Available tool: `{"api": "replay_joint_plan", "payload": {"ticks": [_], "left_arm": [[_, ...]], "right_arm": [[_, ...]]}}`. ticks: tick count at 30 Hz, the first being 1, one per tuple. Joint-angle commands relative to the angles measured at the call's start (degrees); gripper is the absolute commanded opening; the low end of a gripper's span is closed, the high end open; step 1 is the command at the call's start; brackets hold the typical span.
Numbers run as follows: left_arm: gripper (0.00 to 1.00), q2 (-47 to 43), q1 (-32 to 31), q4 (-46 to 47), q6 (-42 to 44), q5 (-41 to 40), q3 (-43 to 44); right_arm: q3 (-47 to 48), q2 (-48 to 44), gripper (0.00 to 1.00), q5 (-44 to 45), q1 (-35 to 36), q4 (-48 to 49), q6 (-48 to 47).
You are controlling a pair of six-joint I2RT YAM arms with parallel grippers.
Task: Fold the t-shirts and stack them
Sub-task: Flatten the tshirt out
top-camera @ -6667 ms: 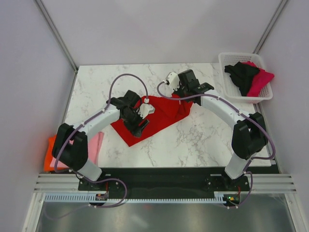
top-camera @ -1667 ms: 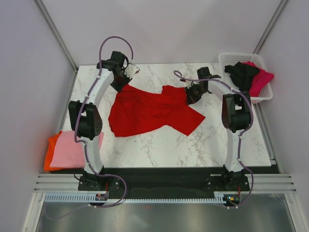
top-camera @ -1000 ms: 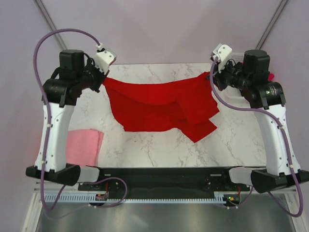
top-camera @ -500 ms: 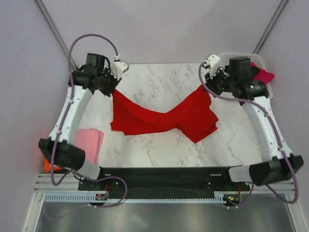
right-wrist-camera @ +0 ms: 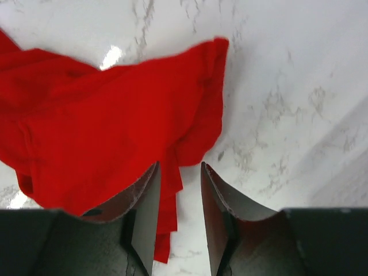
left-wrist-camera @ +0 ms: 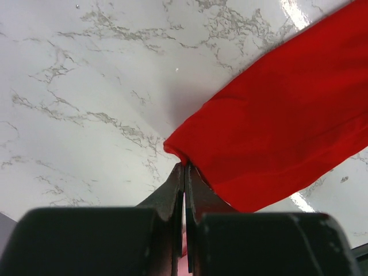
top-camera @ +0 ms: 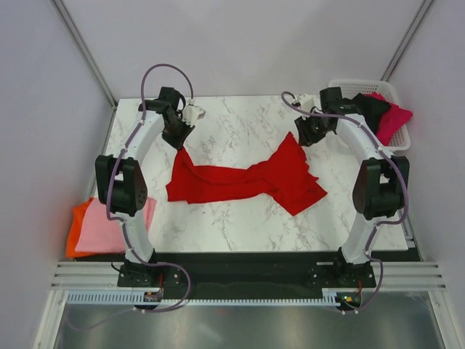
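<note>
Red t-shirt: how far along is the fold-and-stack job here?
Done: a pink t-shirt lies folded on an orange t-shirt at the far left. In hand: the red t-shirt lies twisted and unfolded; the left gripper is shut on one corner, the right gripper open at the other end. Left: folding it, plus the black t-shirt and magenta t-shirt in the basket.

The white grey-veined marble surface (top-camera: 240,218) carries a bright red cloth t-shirt (top-camera: 247,178); it lies rumpled, held only by the left gripper (top-camera: 179,145), its other end loose near the open right gripper (top-camera: 298,137).
</note>
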Motion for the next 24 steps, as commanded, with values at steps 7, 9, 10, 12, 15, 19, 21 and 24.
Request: {"api": "replay_joint_plan", "payload": {"ticks": [7, 9, 10, 12, 15, 19, 21, 24], "left_arm": [[0.02, -2.4, 0.1, 1.5, -2.3, -0.1, 0.9], [0.02, -2.3, 0.1, 1.5, -2.4, -0.1, 0.6], [0.02, -2.3, 0.2, 1.5, -2.5, -0.1, 0.6], [0.02, -1.9, 0.1, 1.5, -2.7, 0.3, 0.9], [0.02, -1.6, 0.1, 1.5, -2.8, 0.3, 1.1], [0.02, -1.9, 0.2, 1.5, -2.8, 0.0, 0.8], [0.02, -2.1, 0.1, 1.5, -2.9, -0.1, 0.3], [0.02, -2.5, 0.1, 1.5, -2.9, -0.1, -0.4]], "right_arm": [[-10.9, -8.3, 0.41, -6.8, -11.1, -10.8, -9.2], [-9.5, -5.2, 0.40, -9.0, -12.6, -13.3, -9.1], [-9.0, -4.1, 0.40, -11.0, -13.1, -15.4, -8.8], [-7.7, -1.2, 0.40, -11.8, -14.1, -15.8, -7.4], [-5.1, 2.6, 0.40, -13.8, -14.9, -18.1, -6.9], [-3.1, 5.7, 0.40, -14.1, -15.1, -19.3, -7.0], [-2.3, 6.6, 0.39, -13.8, -15.1, -19.2, -6.9], [-1.3, 8.1, 0.40, -13.6, -15.1, -19.2, -6.4]]}}
